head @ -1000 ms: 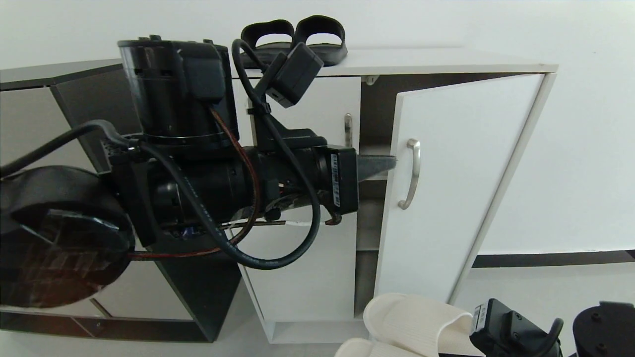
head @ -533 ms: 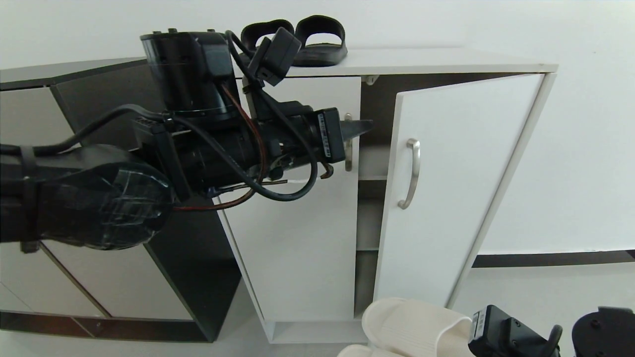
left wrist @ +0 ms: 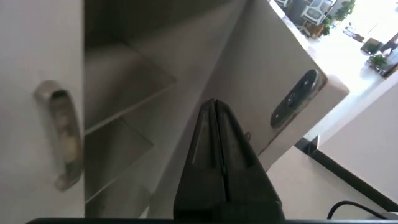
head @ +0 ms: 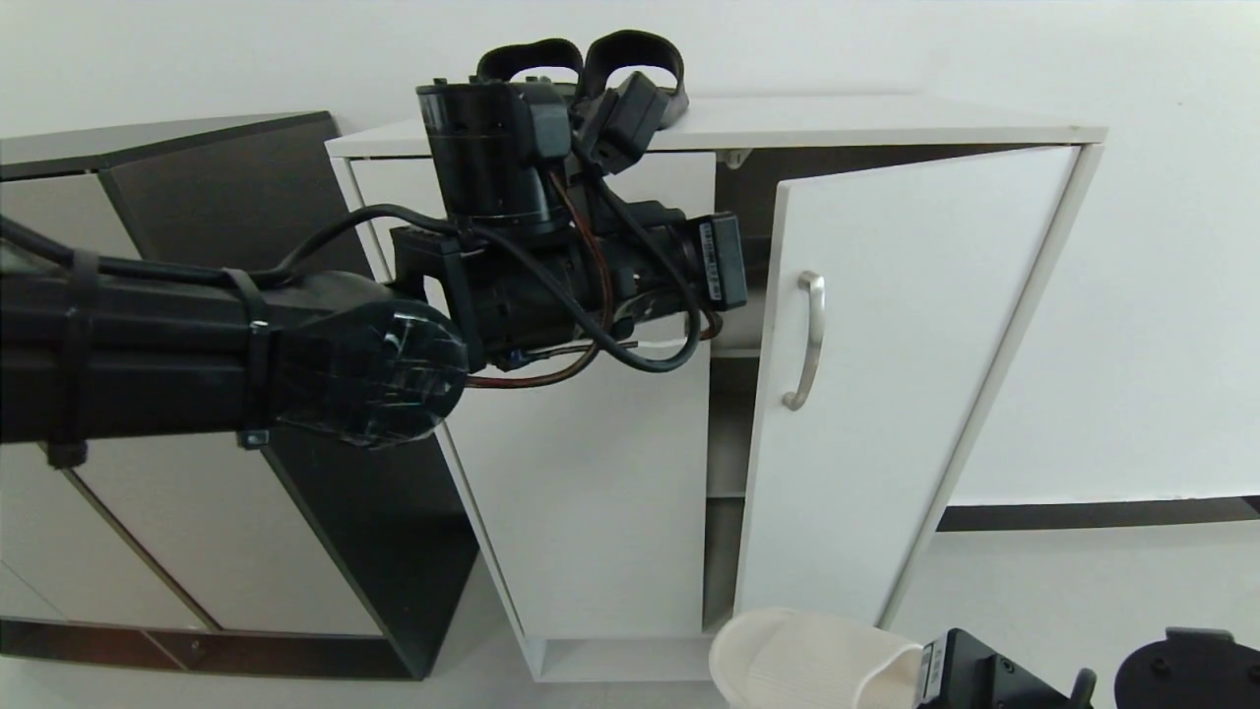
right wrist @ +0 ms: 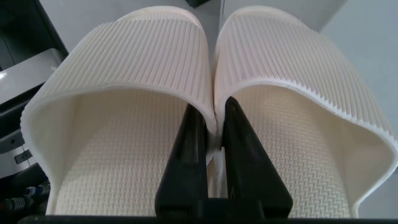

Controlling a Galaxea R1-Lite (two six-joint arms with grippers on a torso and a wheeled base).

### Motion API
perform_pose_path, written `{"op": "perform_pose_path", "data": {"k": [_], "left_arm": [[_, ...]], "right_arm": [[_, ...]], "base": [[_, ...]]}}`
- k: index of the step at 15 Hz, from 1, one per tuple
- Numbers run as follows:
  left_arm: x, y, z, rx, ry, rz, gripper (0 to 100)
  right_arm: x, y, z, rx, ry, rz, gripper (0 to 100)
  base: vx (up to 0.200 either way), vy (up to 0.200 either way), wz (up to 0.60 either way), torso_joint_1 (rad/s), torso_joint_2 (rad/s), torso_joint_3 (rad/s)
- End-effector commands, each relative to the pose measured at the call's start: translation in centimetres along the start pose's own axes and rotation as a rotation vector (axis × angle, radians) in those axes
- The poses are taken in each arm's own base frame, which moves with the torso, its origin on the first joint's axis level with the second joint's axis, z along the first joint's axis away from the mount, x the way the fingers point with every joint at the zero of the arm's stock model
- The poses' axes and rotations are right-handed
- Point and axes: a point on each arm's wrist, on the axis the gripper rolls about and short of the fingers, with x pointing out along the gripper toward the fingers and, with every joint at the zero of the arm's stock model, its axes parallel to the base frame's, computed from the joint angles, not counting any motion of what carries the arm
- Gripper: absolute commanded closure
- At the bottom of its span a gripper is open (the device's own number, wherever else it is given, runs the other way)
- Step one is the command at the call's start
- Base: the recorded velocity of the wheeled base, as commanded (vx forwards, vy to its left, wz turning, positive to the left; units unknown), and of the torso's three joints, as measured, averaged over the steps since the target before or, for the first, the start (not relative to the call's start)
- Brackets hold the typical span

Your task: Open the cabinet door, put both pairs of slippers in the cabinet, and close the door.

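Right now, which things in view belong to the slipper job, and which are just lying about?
Job:
- white cabinet, its right door partly open
- black slippers on the cabinet top
- cream slippers, pinched in the right tool
- left tool, shut, at the door gap

Lying about:
- dark cabinet on the left
- wall skirting

Smooth matt white laminate on the cabinet door (head: 906,394), with a satin metal handle (head: 809,340). Matt, finely ribbed foam-like plastic on the cream slippers (right wrist: 124,68), waffle-textured inside; dull black rubbery look on the black slippers (head: 632,43). Faint gloss on the dark cabinet (head: 226,177) at left.
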Motion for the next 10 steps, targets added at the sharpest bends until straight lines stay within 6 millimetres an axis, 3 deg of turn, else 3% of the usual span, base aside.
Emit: {"op": "perform_pose_path", "data": {"k": [1,3,7,10], "left_arm": [[1.0,-0.2,-0.6,-0.005,0.014,-0.014,100],[0.8,-0.8,-0.7,-0.005,0.015,-0.023,100],[-1.5,-6.1,-1.2,-0.009,0.042,-0.117,100],[-1.7,-6.6,-1.2,-0.001,0.041,-0.13,100]], "right_arm": [[0.4,0.1,-0.2,-0.005,0.019,0.006,100],[0.4,0.3,-0.5,-0.009,0.031,0.012,100],[-0.5,0.7,-0.6,-0.039,0.009,0.036,100],[-0.3,0.8,-0.4,-0.03,0.004,0.035,100]], "base": [[0.0,0.0,0.0,0.0,0.0,0.0],[-0.2,0.0,0.0,0.002,0.0,0.002],[-0.2,0.0,0.0,0.001,0.0,0.005],[-0.2,0.0,0.0,-0.005,0.0,0.002]]}}
